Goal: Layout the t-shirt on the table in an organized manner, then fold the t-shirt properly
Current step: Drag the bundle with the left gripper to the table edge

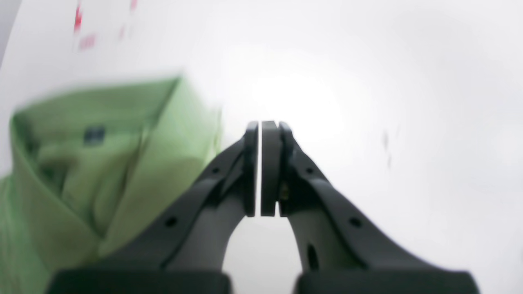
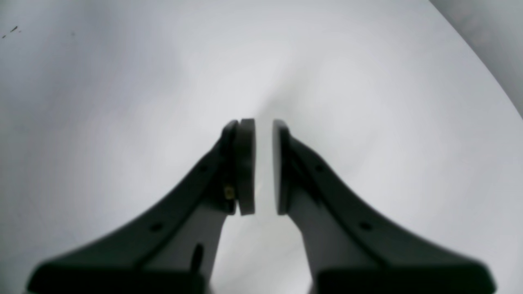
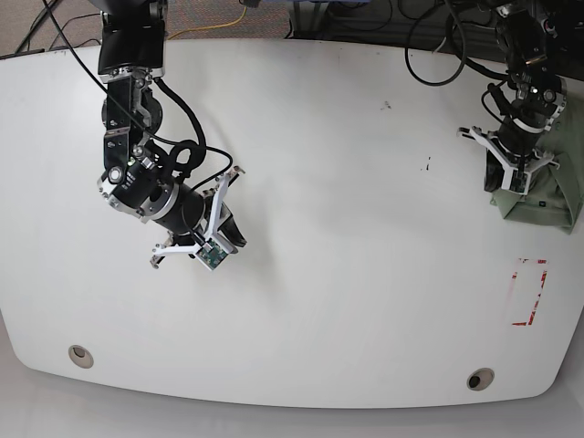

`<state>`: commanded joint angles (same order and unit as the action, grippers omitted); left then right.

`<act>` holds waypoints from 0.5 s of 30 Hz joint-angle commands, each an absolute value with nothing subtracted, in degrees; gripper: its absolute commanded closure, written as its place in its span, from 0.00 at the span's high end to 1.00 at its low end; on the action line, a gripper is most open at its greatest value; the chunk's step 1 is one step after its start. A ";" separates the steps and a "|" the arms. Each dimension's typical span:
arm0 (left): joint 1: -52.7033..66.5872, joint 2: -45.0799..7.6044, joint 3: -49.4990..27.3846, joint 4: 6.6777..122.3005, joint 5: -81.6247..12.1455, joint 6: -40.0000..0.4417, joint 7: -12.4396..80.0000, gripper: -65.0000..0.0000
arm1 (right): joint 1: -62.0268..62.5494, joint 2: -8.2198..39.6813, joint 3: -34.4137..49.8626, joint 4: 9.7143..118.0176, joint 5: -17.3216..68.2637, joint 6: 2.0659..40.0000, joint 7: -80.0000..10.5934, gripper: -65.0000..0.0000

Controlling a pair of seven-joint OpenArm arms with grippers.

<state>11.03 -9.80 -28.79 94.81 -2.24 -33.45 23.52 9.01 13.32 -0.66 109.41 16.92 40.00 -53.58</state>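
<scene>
At left of the base view, the right gripper [image 3: 230,239] hangs over bare table [image 3: 347,228], pads [image 2: 246,163] slightly spread with a narrow gap, holding nothing. Near edge — 2 grommet holes [image 3: 81,355], 1 per side. Red tape rectangle [image 3: 529,292] sits toward the near right. At far right, the left gripper [image 3: 513,187] — pads pressed almost together, a hairline slit showing, nothing between them — is just beside the t-shirt [image 3: 547,201], bunched at the table's right edge.
</scene>
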 joint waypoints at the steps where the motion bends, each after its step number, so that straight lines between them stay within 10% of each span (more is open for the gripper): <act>1: 9.45 -10.15 -28.97 92.79 -2.15 -33.45 23.52 0.00 | 8.92 13.32 -0.57 109.41 16.92 40.00 -53.58 0.11; 15: 5.76 -19.47 -31.96 78.55 -2.51 -33.45 23.16 0.00 | 6.64 13.85 -0.57 109.58 16.92 40.00 -53.58 0.11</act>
